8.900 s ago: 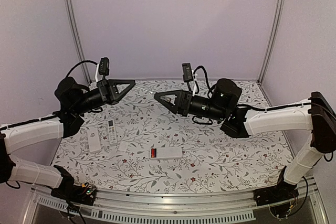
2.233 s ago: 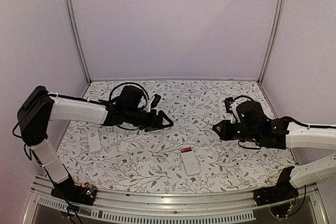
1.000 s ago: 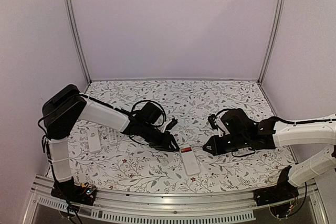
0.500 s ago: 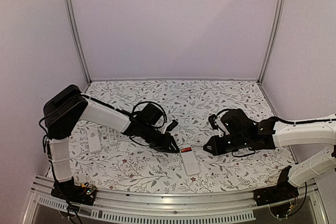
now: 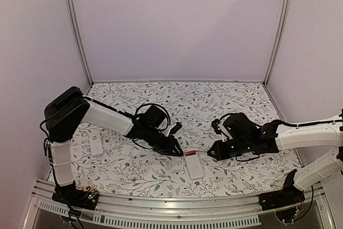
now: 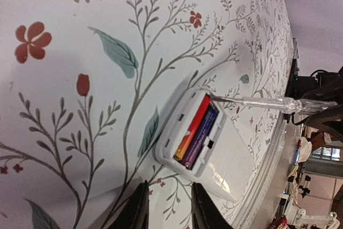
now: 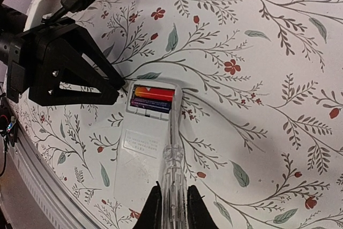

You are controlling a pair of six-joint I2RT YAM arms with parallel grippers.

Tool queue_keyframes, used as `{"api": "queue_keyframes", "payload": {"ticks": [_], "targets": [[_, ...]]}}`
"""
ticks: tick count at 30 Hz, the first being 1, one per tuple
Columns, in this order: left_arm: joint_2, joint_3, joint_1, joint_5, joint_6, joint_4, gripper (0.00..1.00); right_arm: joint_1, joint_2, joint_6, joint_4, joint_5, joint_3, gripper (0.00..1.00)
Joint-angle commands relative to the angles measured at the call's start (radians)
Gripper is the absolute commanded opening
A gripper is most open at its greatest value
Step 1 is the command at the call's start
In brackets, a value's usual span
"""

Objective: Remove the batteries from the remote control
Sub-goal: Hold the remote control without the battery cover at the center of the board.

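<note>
Batteries [image 6: 195, 132] in open remote [image 6: 229, 156]

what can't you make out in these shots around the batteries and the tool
- Top view: the batteries are too small, only a red patch on the remote.
- Right wrist view: the bottom edge cuts off the right gripper, hiding its hold on the clear tool.
- Left wrist view: whether the tool's tip touches a battery, too fine.
- Left wrist view: the left gripper, fingertips blurred and cut by the bottom edge.
</note>
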Motion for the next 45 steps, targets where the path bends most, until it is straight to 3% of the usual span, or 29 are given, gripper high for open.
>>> {"api": "queue_keyframes", "payload": {"ticks": [1, 45], "targets": [[0.026, 0.024, -0.011, 0.007, 0.004, -0.002, 0.27, 0.007, 0.005, -0.004, -0.019, 0.012, -0.005, 0.0], [0.08, 0.035, -0.034, 0.025, -0.036, 0.047, 0.18, 0.037, -0.026, 0.017, -0.101, 0.108, 0.061, 0.0]]}}
